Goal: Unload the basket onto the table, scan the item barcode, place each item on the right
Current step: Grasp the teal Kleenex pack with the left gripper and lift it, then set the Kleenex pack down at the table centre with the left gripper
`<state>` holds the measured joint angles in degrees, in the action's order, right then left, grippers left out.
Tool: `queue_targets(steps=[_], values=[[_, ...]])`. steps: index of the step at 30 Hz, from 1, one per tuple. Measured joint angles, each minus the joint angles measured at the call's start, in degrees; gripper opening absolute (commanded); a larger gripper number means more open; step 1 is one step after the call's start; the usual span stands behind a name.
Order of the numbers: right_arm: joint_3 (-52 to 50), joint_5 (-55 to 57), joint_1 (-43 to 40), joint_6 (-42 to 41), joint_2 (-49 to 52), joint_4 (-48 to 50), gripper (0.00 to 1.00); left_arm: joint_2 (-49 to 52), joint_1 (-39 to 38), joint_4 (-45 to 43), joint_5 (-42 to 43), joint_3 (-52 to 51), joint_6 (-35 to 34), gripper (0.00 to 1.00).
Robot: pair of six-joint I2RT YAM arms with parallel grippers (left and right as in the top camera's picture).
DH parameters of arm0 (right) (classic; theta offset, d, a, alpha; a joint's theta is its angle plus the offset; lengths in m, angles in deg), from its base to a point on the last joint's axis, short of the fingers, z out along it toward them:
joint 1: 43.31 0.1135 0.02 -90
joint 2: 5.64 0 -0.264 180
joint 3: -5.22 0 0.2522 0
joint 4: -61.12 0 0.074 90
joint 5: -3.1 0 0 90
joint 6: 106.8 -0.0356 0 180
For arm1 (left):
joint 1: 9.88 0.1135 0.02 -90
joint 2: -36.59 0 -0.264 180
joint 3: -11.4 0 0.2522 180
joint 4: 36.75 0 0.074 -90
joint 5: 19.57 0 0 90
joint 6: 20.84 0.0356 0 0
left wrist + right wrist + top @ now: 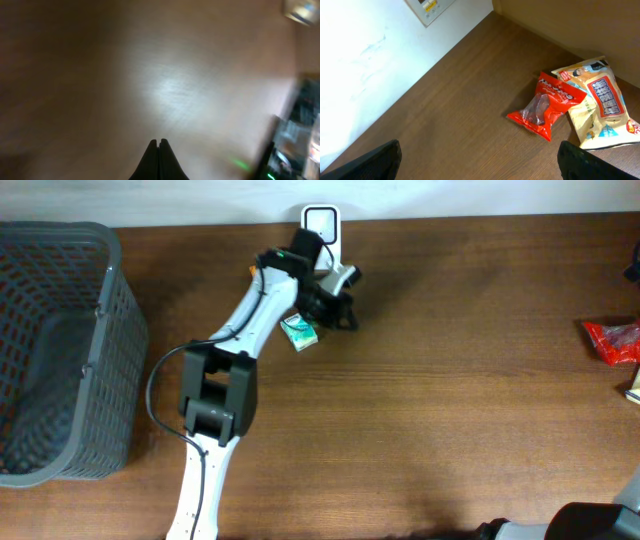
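Flat on the counter (450,410), near its back edge: a small green-and-white packet (299,331), taken here for the item to be scanned, not lifted and gripped by nothing. Just beside it, on the far side, the head of the left arm (255,300). In the wrist view, the left pincer (159,146) pressed tip to tip on nothing, only blurred wood beneath. Reads as the pick-up step, with no hold on the packet yet. Calls next for parting the pincer, setting it over the packet and closing on its edges, then turning the barcode toward the white device (320,222) at the back edge, probably the scanner. Well apart at the right end, the right pincer (479,150) spread wide and empty above a red packet (545,105) and a pale snack bag (597,102). At the left end, a grey basket (110,330).
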<state>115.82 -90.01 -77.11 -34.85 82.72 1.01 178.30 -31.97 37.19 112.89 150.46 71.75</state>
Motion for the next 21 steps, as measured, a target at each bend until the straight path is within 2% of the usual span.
queue_targets(steps=[2, 3, 6, 9, 13, 21], values=[[0.0, -0.02, 0.0, -0.02, 0.0, 0.02, 0.98, -2.45, 3.5, 4.79, -19.12, 2.23, -9.01, 0.0], [0.0, 0.0, 0.0, -0.02, 0.0, 0.0, 0.98, -3.37, 5.22, 6.75, -25.53, 2.25, -13.46, 0.0], [0.0, 0.0, 0.0, -0.02, 0.0, 0.0, 0.98, -4.31, 10.71, 9.25, -36.39, 0.63, -21.77, 0.0], [0.0, -0.02, 0.0, -0.02, 0.0, -0.02, 0.98, -4.35, 11.21, 6.03, -39.1, -6.03, -24.74, 0.0], [0.0, 0.0, 0.0, 0.02, 0.0, 0.0, 0.98, -4.42, 8.92, -4.09, -36.41, -10.67, -25.81, 0.0], [0.0, -0.02, 0.0, -0.02, 0.0, 0.0, 0.98, -4.59, 1.95, -12.13, -30.99, -14.12, -25.2, 0.0]])
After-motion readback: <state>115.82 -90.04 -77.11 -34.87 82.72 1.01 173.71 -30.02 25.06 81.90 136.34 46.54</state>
